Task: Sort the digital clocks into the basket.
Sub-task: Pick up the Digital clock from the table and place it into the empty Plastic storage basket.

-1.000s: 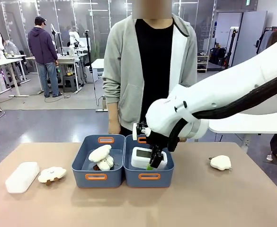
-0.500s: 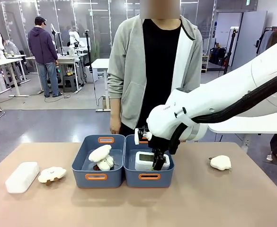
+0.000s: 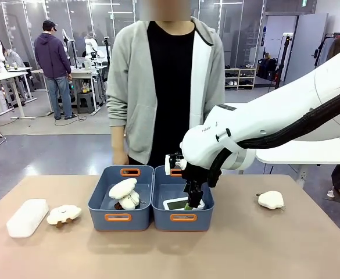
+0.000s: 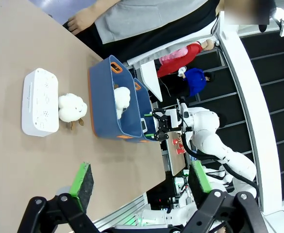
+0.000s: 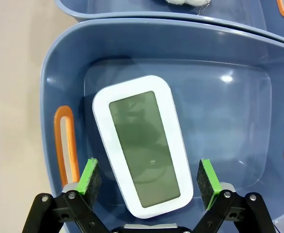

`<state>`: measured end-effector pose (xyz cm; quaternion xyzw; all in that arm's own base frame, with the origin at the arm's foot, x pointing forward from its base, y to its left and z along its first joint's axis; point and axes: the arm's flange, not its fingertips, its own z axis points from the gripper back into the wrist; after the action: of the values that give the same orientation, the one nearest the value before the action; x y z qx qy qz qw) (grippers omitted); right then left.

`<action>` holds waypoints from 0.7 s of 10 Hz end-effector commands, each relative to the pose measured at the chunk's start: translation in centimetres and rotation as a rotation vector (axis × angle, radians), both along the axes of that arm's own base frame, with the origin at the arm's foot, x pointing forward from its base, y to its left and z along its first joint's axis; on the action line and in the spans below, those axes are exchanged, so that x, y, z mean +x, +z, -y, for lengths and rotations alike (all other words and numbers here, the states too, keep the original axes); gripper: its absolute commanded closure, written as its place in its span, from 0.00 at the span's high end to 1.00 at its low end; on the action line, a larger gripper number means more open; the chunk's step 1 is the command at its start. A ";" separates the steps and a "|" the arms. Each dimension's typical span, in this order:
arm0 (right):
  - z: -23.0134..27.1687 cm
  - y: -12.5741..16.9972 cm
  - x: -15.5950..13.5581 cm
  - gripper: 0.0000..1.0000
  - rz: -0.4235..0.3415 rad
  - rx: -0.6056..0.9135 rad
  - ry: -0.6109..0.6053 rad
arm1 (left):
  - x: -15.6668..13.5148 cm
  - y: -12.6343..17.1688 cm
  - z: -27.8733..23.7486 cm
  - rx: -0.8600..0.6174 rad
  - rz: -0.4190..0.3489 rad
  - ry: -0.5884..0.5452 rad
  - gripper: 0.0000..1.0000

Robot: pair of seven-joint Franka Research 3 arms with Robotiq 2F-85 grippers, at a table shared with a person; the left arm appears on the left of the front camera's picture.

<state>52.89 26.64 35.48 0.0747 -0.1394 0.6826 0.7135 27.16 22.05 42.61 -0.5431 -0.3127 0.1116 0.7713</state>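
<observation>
Front view: at centre frame the right end effector [image 3: 188, 203] hangs inside the right-hand blue rectangular plastic basket [image 3: 183, 219], fingers spread, grasping nothing. A white rounded plastic digital clock [image 3: 175, 204] lies flat on the basket floor beneath it. A second white digital clock [image 3: 27, 217] rests on the tan surface [image 3: 245, 244] at lower left, just beside a cream cloud-shaped plush toy [image 3: 64, 214].

Left wrist view: the left end effector [image 4: 140, 178] stands spread and empty along the bottom edge, above bare surface.

Right wrist view: the clock lies screen-up, between the green pads.
</observation>
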 end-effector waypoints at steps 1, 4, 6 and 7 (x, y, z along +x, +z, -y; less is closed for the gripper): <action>-0.1 -0.2 0.1 1.00 -0.002 0.001 0.001 | -0.1 0.1 -0.2 0.001 0.027 -0.011 1.00; -0.1 -0.2 0.1 1.00 -0.002 0.001 0.001 | -0.1 0.1 -0.2 0.001 0.027 -0.011 1.00; -0.1 -0.2 0.1 1.00 -0.002 0.001 0.001 | -0.1 0.1 -0.2 0.001 0.027 -0.011 1.00; -0.1 -0.2 0.1 1.00 -0.002 0.001 0.001 | -0.1 0.1 -0.2 0.001 0.027 -0.011 1.00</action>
<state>52.88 26.75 35.26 0.0761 -0.1379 0.6831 0.7131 27.16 22.05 42.61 -0.5431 -0.3127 0.1116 0.7713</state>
